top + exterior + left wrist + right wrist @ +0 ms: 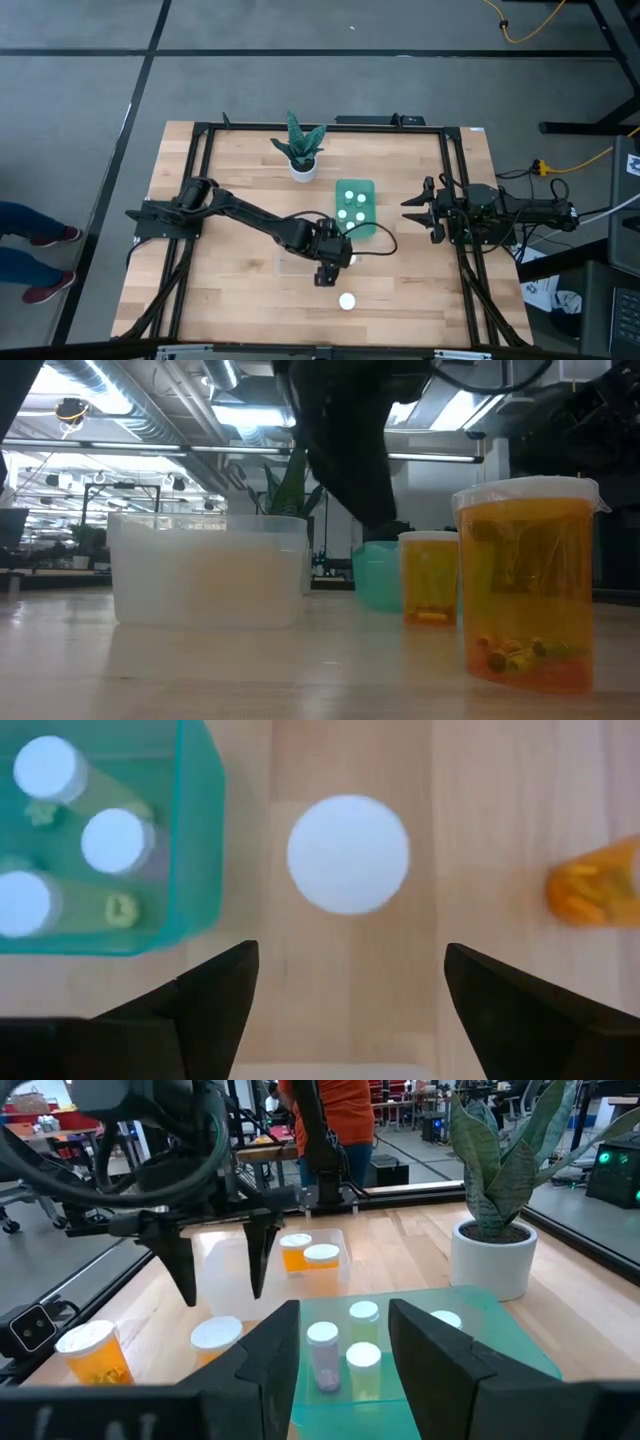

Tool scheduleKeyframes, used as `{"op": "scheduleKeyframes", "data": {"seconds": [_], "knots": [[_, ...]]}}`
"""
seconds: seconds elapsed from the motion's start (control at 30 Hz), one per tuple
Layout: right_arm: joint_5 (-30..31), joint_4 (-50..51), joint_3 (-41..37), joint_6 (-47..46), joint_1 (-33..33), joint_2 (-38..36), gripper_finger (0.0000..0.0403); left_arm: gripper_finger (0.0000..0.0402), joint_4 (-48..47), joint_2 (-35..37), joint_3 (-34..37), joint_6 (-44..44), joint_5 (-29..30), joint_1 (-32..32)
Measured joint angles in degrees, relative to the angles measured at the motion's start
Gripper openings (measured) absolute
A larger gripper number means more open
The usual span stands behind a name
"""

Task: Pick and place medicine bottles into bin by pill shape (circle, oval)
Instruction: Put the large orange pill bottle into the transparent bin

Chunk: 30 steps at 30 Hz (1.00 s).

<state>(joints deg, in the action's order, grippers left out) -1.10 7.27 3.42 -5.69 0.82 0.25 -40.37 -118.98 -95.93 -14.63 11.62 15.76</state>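
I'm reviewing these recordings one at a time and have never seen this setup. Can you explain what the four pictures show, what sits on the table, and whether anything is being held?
Two dark robot arms work at a wooden table. One picture looks straight down from above, one looks level across the tabletop, and two come from cameras on the arms' wrists.

On the table stand a green bin holding white-capped bottles, a clear bin, a potted plant, and loose orange bottles.

The left gripper hangs open above a white-capped bottle beside the green bin, holding nothing. The right gripper waits open at the table's right side, also empty.
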Motion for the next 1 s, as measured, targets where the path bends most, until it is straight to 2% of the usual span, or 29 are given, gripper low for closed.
{"op": "scheduleKeyframes", "data": {"seconds": [0.27,0.7,1.0], "knots": [[0.0,0.0,0.0,0.0,0.0,0.0,0.0156,0.0311,5.9,-1.9,2.4,0.1,-0.8,-1.5],[0.0,0.1,0.0,0.1,0.0,0.0,0.0156,0.0311,15.3,-4.2,2.5,1.7,-3.4,-2.2],[0.0,0.1,0.0,0.2,0.0,0.0,0.0156,0.0311,17.4,-4.6,2.5,3.2,-3.2,-2.1]]}}
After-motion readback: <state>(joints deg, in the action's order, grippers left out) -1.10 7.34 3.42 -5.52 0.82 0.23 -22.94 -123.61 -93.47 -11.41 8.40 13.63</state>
